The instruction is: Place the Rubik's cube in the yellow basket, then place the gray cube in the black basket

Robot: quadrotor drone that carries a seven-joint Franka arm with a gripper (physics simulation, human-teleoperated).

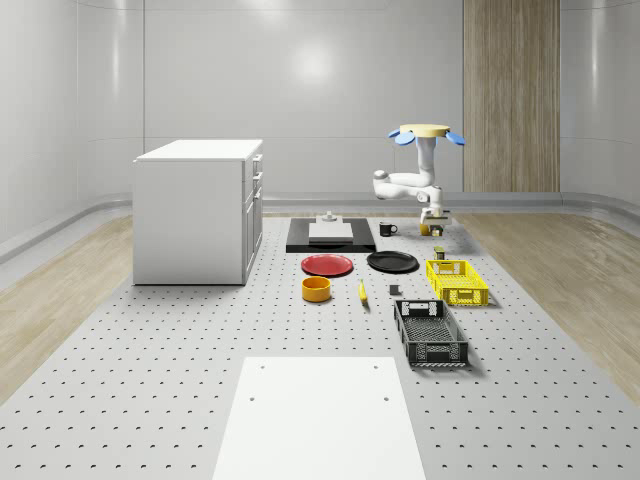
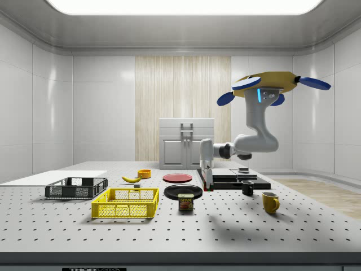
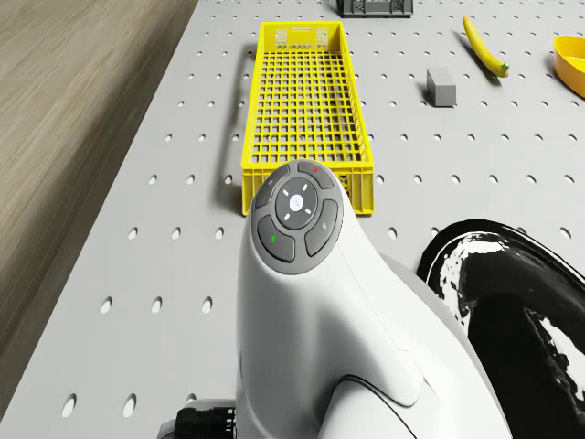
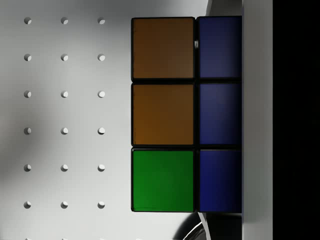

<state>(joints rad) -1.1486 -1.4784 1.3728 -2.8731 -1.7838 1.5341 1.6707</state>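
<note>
Claw (image 2: 207,183): I saw it well above the table, by the black plate (image 2: 183,191); I could not tell its opening.
Rubik's cube (image 4: 186,114): right under my wrist camera, well above the table.
Yellow basket (image 3: 303,110): just ahead.
Gray cube (image 3: 441,86): beyond, beside the basket.
Black basket (image 1: 431,333): farthest.
Drone (image 2: 269,84): hovering above the claw.

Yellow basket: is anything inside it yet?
Nothing shows inside the yellow basket: the drone view looks through its bare mesh floor to the table. The arm covers its near end wall. The Rubik's cube sits right at the wrist camera, above the table.
</note>
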